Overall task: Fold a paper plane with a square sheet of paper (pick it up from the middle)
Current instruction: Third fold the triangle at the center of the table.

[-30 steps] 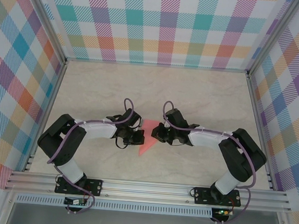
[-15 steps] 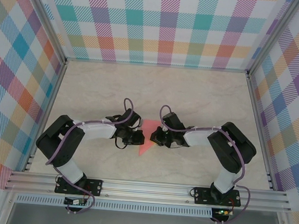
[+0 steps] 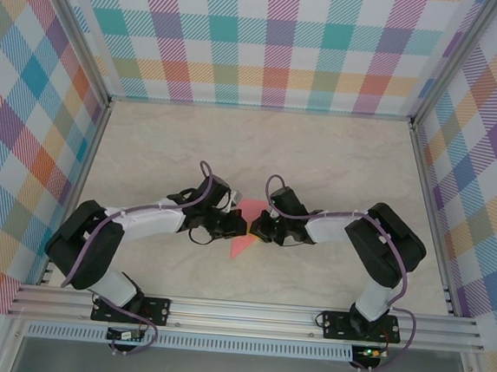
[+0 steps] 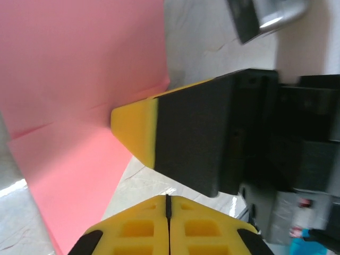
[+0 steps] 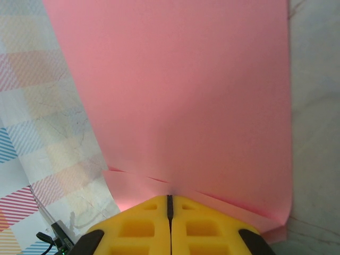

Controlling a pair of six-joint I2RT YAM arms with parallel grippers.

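Plane middle hidden under left fingers, right fingers; ends show. Both pairs pressed together, nothing pinched in left; right tips pinch plane.

Seen from above, the left fingers and right fingers cover the middle of the slim salmon-pink paper plane; the right wrist picture's top edge crops it.

Paper plane: plain salmon-pink. Table: cream, faintly marbled. Walls at 9, 12 and 3 o'clock: pastel plaid on white. Left arm: white and black. Left gripper: yellow tips.
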